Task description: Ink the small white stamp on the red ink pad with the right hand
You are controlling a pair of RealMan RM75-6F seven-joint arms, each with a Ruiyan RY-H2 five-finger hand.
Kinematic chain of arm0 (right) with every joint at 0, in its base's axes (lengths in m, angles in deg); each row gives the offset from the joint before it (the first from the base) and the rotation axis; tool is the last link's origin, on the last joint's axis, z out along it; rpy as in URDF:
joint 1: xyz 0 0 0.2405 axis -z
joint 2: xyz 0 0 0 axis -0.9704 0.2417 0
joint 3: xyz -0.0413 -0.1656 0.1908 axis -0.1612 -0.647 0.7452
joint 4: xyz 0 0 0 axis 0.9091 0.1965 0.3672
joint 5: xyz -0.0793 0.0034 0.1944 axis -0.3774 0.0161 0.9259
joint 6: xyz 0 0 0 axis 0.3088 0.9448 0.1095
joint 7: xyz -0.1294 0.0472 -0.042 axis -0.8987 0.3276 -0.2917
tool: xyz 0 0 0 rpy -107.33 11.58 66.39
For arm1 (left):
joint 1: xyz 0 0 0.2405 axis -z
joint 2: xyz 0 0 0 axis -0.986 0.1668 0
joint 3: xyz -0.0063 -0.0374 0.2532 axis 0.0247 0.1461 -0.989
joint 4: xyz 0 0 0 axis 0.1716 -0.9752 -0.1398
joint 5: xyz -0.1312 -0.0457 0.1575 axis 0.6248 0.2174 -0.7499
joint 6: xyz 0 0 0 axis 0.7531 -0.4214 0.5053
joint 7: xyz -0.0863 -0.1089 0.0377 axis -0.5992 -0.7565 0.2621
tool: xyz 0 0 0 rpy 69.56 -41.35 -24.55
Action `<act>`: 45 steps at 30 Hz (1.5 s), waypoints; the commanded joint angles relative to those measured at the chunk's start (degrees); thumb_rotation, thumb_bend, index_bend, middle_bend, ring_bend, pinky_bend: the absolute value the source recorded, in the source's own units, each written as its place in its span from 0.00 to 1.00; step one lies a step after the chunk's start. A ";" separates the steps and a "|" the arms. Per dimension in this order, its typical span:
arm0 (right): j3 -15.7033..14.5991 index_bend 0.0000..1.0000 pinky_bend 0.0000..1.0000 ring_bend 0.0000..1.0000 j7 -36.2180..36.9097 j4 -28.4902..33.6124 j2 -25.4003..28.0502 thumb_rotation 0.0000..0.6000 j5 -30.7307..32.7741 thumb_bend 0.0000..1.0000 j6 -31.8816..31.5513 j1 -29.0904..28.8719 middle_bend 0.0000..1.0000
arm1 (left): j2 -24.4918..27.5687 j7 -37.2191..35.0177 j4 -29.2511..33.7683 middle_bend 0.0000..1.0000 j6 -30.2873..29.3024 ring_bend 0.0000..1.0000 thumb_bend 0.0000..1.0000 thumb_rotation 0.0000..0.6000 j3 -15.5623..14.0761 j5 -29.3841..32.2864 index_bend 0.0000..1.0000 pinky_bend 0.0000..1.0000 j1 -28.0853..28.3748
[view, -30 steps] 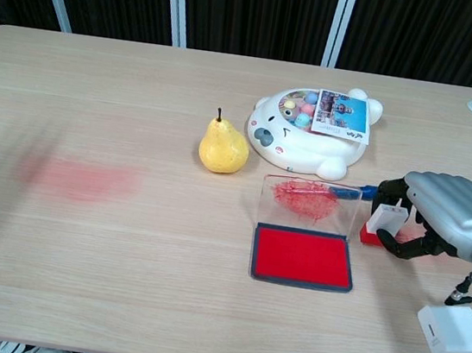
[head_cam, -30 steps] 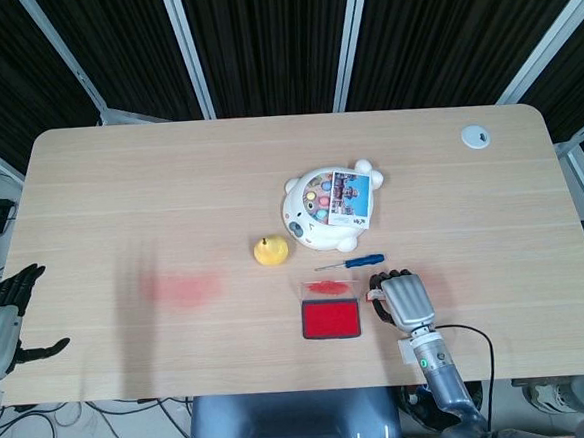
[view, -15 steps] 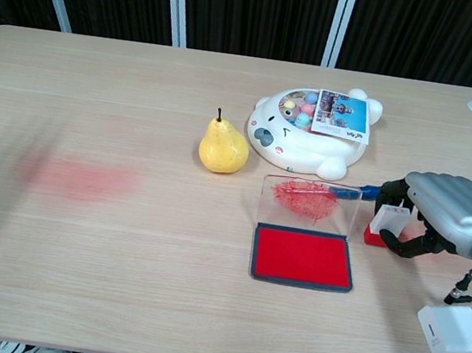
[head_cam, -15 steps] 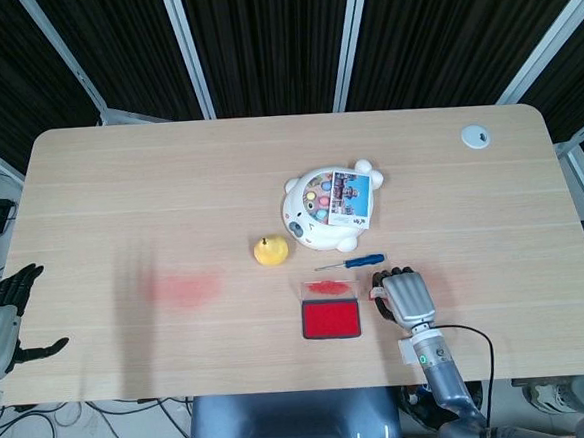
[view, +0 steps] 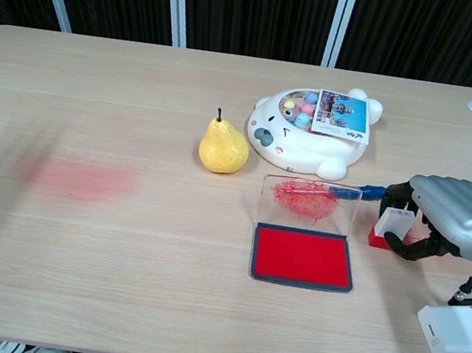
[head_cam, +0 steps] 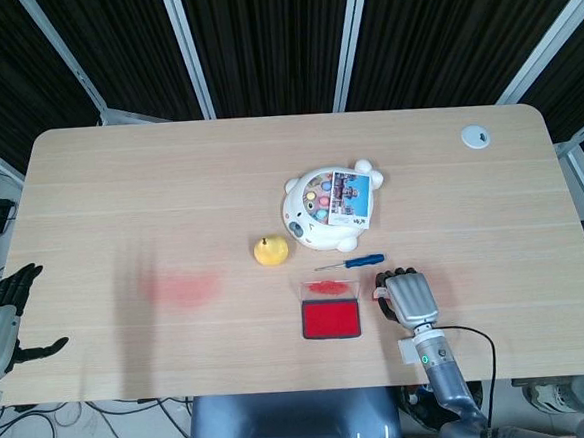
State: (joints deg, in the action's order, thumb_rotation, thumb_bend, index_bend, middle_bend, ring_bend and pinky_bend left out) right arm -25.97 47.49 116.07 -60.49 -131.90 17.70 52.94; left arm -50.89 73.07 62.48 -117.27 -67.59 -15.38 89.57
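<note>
The small white stamp (view: 393,225) with a red base stands on the table just right of the red ink pad (view: 304,257). My right hand (view: 453,214) curls around the stamp from the right and grips it between fingers and thumb. The pad's clear lid (view: 309,202) is propped upright behind it, smeared with red. In the head view the right hand (head_cam: 408,297) sits right of the ink pad (head_cam: 330,320) and hides most of the stamp. My left hand (head_cam: 1,325) hangs over the table's left edge, fingers apart and holding nothing.
A yellow pear (view: 222,149) and a white bear-shaped toy (view: 311,134) stand behind the pad. A blue screwdriver (view: 364,192) lies between the toy and my right hand. A white adapter box (view: 452,331) sits near the front edge. A red smear (view: 79,178) marks the table's left.
My right hand has slid slightly right and toward the front edge, and the stamp has shifted with it, a little further from the ink pad. The left hand has not moved.
</note>
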 commanded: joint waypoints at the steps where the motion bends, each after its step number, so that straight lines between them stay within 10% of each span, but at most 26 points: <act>1: 0.02 0.72 0.42 0.42 0.07 -0.08 -0.03 1.00 0.08 0.51 0.03 0.00 0.53 | 0.00 0.04 0.00 0.00 -0.03 0.00 0.00 1.00 0.01 -0.01 0.00 0.00 -0.01; 45: 0.11 0.54 0.32 0.34 -2.38 1.59 0.76 1.00 3.12 0.42 1.39 -0.21 0.40 | -0.17 0.08 0.11 0.00 -0.65 0.00 0.00 1.00 0.29 0.00 0.00 0.00 -0.26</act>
State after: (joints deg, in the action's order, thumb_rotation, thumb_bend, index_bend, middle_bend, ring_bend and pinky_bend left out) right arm -25.86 45.13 117.65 -59.73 -128.79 19.10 52.74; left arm -51.06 73.14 62.59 -117.92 -67.30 -15.38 89.31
